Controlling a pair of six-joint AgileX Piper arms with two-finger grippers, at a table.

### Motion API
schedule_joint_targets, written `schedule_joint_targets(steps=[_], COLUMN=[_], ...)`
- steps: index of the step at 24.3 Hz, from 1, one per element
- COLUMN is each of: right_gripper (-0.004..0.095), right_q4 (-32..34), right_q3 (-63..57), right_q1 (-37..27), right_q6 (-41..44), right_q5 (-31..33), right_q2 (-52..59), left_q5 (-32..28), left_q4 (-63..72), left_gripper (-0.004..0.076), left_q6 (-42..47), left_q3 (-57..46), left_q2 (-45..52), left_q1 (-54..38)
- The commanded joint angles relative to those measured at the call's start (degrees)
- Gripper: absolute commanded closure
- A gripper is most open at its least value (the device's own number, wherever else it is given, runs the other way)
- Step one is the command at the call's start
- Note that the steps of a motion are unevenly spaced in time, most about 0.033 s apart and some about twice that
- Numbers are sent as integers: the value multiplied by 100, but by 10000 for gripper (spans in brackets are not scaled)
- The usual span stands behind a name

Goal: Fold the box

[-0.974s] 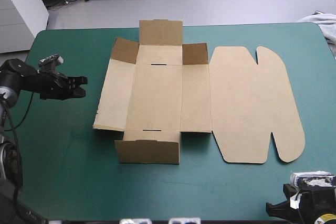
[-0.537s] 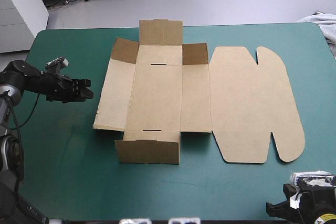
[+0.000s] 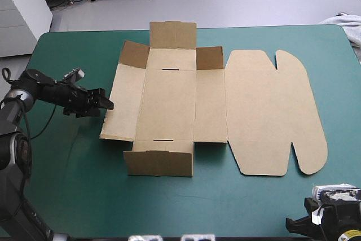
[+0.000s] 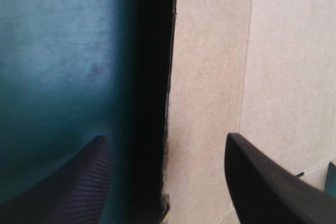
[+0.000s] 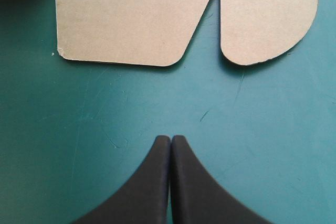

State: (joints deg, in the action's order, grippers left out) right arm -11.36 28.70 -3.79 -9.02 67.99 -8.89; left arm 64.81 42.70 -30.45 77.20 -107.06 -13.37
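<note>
One box, two grippers and one cloth, on one worktop [image 3: 67, 156].
A single brown box [image 3: 186, 105] with two short slots [image 3: 170, 70] lies just ahead of the left gripper [image 3: 106, 103]. The right gripper [image 3: 292, 223] makes two, four black fingers [image 5: 189, 182] altogether. One pale cloth [image 3: 348, 25] lies well beyond it.

1. The table [image 3: 67, 196] wears a teal-green cover with a few faint scuffs near its near right corner.
2. The box [image 3: 169, 100], a brown cut sheet, lies across the middle. Short walls stand toward the far and near edges, and its rounded lid lies flat toward the right edge.
3. A pale cloth [image 3: 351, 29] overlaps the far right corner.
</note>
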Motion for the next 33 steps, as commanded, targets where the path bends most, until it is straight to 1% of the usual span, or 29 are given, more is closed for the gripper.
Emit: schedule_joint_targets(steps=[1, 7, 11, 12, 14, 15, 21, 27, 29, 33], right_gripper=[925, 925, 925, 925, 925, 925, 925, 925, 925, 925], right_q4=[-35, -35, -35, -35, -35, -35, -23, -23, -23, -23], right_q3=[121, 121, 121, 121, 121, 121, 121, 121, 121, 121], right_q1=[12, 12, 12, 12, 12, 12, 12, 12, 12, 12], right_q6=[-27, -27, -27, -27, -27, -27, -27, -27, -27, -27], right_q5=[-273, -273, -273, -273, -273, -273, -273, -273, -273, -273], right_q2=[-73, -73, -73, -73, -73, -73, -73, -73, -73, -73], left_q5=[105, -90, -92, -103, -131, -131, -120, 116, 311, 728], left_q4=[438, 522, 522, 502, 502, 502, 497, 59, -357, -1633], left_gripper=[269, 269, 271, 286, 367, 433, 736, 734, 734, 734], left_q6=[41, -26, -26, -29, -175, -200, -245, -285, -325, -324], left_q3=[178, 178, 178, 178, 188, 188, 303, 866, 1155, 1869], left_q2=[173, 122, 9, -16, -40, -46, -46, -46, -46, -24], left_q1=[202, 822, 985, 985, 985, 985, 985, 1013, 1100, 1507])
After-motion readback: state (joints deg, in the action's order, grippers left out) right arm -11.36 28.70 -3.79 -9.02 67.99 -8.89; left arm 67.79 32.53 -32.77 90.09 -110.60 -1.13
